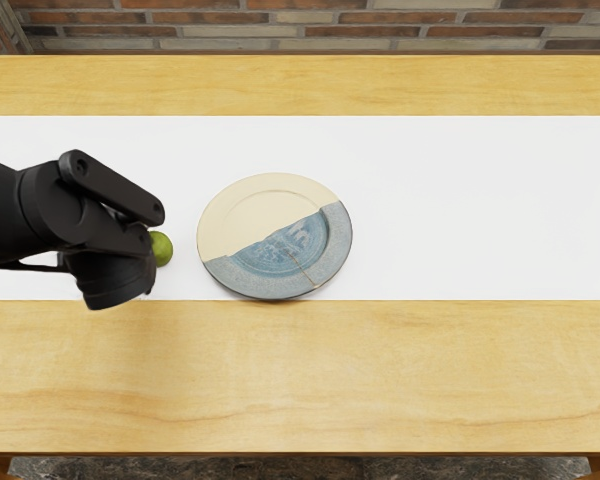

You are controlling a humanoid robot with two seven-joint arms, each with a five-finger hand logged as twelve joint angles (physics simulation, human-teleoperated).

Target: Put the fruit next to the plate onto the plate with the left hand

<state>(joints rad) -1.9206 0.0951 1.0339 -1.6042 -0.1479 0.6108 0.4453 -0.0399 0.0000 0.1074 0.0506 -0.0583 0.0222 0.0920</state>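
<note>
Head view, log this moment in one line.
left hand at green fruit, grasp unclear | green fruit beside plate, not on it | plate empty

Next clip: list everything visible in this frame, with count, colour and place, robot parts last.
plate: one, cream and blue-grey, middle of the white strip, nothing on it
fruit: one, green, just left of the plate, partly hidden
white strip: one, white, running across the table
table: one, light wood, fills the view
brick wall: one, red-brown, top edge
left hand: one, black, in from the left edge, covering the fruit's left side; grasp unclear
</note>
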